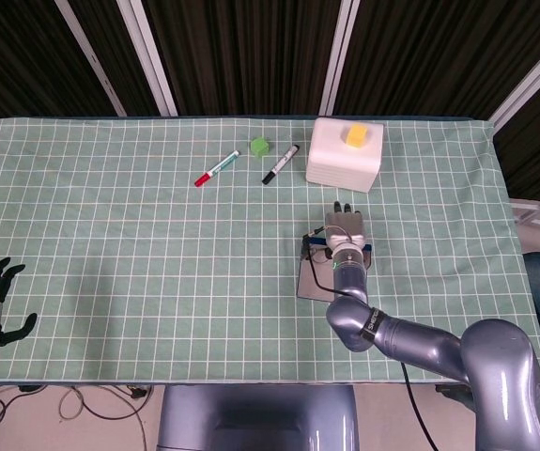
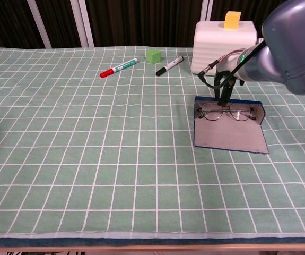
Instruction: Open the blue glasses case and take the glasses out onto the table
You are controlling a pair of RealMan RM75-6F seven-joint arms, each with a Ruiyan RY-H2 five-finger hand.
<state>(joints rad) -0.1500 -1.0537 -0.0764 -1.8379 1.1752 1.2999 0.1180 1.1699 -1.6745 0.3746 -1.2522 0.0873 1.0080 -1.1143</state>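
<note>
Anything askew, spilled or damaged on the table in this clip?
Nothing stands out. The blue glasses case lies open with the glasses still inside, apparently intact; the right robot hand hangs just above them.

An open blue glasses case (image 2: 229,135) lies on the green checked worktop (image 2: 88,159), wire-rimmed glasses (image 2: 225,112) inside at its rear. Behind stands a white box (image 2: 224,45) carrying a yellow block (image 2: 232,19); left of the box lie a black marker (image 2: 170,65), a green cube (image 2: 153,56) and a red-capped marker (image 2: 119,68).
</note>
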